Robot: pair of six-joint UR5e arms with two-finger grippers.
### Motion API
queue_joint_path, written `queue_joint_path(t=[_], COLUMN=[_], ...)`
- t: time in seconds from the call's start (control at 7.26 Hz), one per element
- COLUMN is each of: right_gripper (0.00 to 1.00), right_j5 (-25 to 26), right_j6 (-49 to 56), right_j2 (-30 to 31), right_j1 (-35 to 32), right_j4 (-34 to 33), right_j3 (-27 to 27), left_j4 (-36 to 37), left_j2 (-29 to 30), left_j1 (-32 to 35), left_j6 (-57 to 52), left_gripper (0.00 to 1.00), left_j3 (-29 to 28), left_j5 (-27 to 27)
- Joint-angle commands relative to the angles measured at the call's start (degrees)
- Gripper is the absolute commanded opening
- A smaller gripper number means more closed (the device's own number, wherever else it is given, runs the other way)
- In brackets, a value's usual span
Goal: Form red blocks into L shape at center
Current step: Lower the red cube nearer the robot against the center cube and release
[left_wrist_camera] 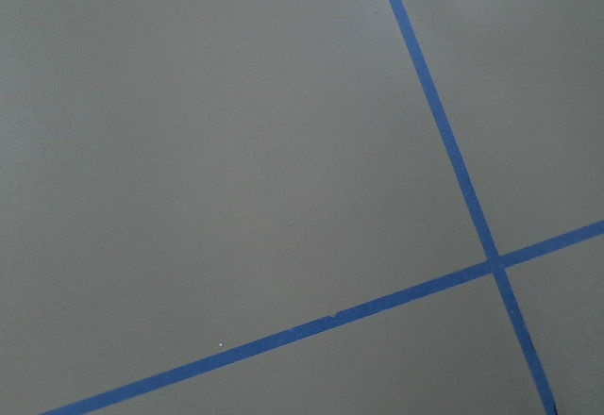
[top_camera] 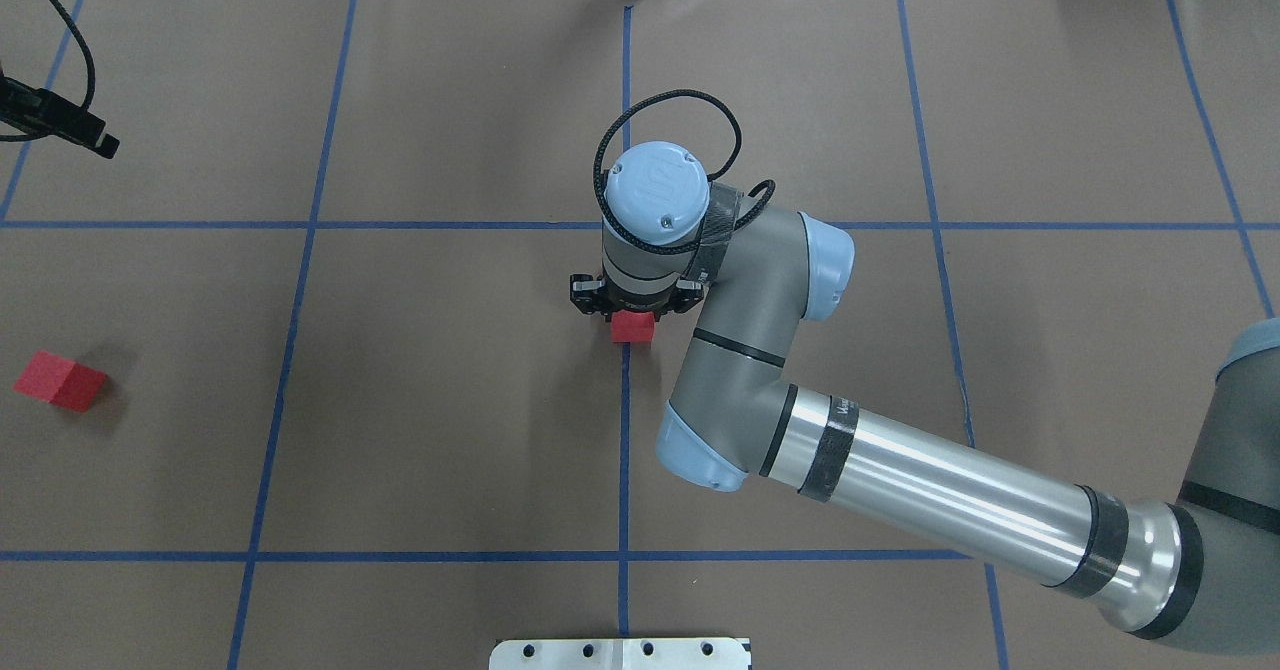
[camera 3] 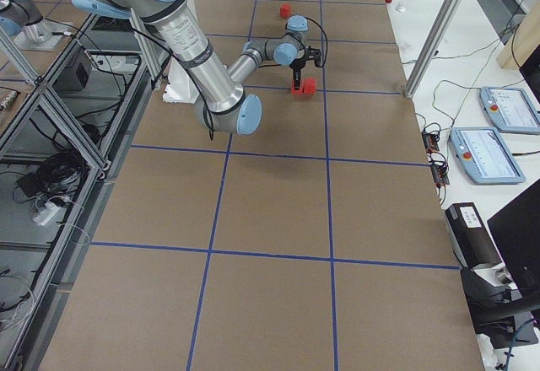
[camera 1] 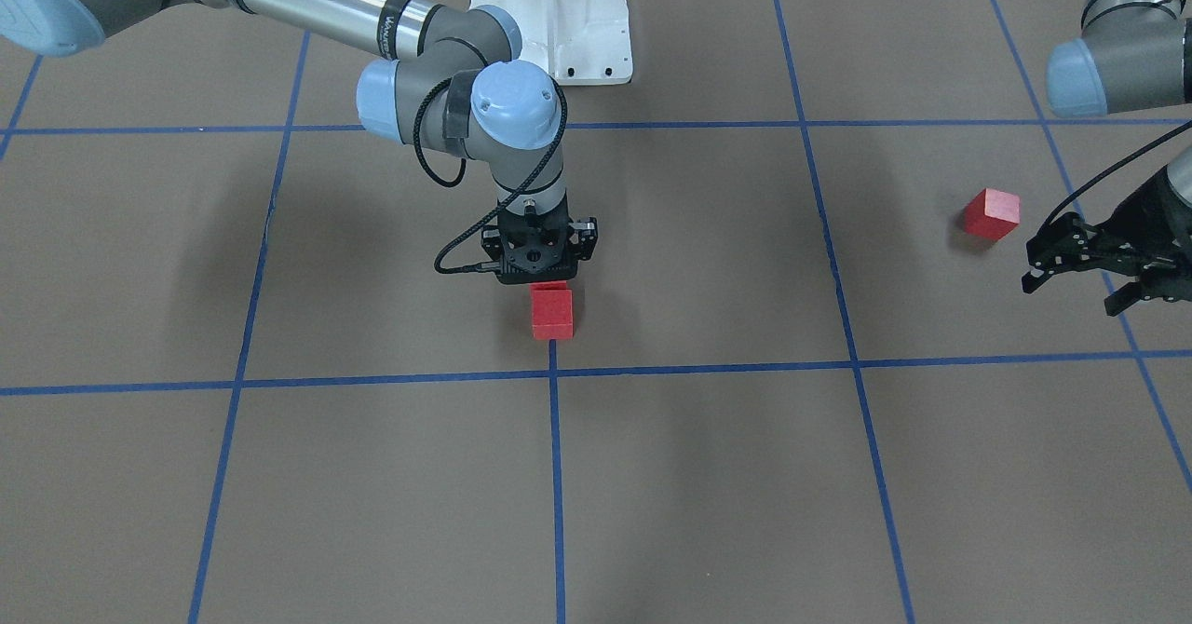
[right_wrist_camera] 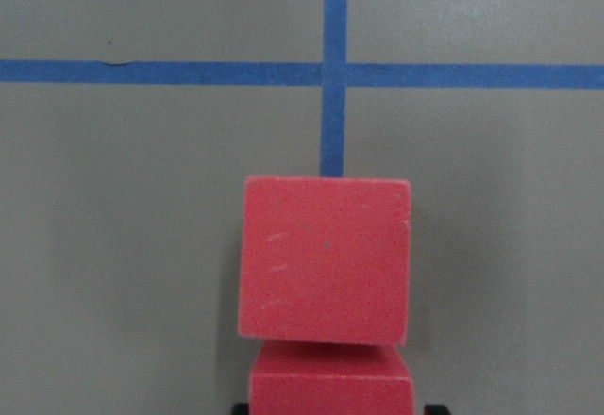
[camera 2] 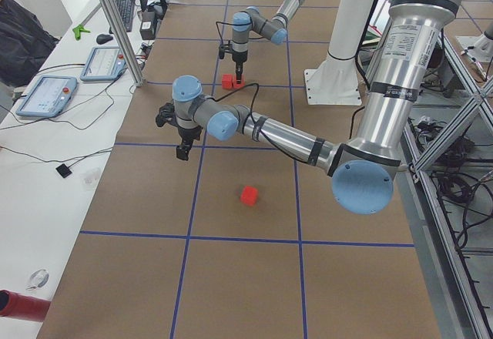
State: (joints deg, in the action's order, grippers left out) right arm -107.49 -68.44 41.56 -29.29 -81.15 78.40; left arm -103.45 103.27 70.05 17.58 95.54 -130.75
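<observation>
- The right gripper (camera 1: 548, 278) points straight down, just short of the centre crossing (right_wrist_camera: 335, 74) of the blue tape lines (camera 1: 708, 366). Its fingers bracket the rear red block (right_wrist_camera: 332, 382). Only their tips show at the bottom edge of the right wrist view, so whether they clamp the block or have let go cannot be told.
- The rear red block sits face to face with the front red block (right_wrist_camera: 326, 259), in line with the vertical tape line. Judgement: this pairing forms one straight leg of the L.
- The lone red block (camera 1: 992, 212) lies well apart, at centre right of the front-facing view and turned askew to the grid. Judgement: it is needed for the L's foot.
- The left gripper (camera 1: 1071, 291) hangs beside the lone block with jaws spread and empty, probably staged to fetch it.
- The blocks are matte red cubes with crisp edges. The front block's top face shows faint pale scuffs.
</observation>
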Motion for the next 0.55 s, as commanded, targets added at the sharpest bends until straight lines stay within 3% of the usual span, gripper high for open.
queue_joint_path(t=[0.0,0.14,0.28,0.41], right_gripper=[0.59,0.84,0.98,0.98], right_j5=[0.0,0.0,0.0,0.0], right_j6=[0.2,0.2,-0.2,-0.3], right_j2=[0.2,0.2,0.2,0.2], right_j1=[-0.1,-0.1,-0.1,-0.1], right_j4=[1.0,1.1,1.1,1.1], right_j3=[0.0,0.0,0.0,0.0], left_j4=[0.0,0.1,0.1,0.1], left_j2=[0.0,0.0,0.0,0.0], left_j1=[0.0,0.0,0.0,0.0], left_j6=[0.0,0.1,0.1,0.1], left_gripper=[0.99,0.99,0.99,0.99], left_j3=[0.0,0.0,0.0,0.0], left_j5=[0.0,0.0,0.0,0.0])
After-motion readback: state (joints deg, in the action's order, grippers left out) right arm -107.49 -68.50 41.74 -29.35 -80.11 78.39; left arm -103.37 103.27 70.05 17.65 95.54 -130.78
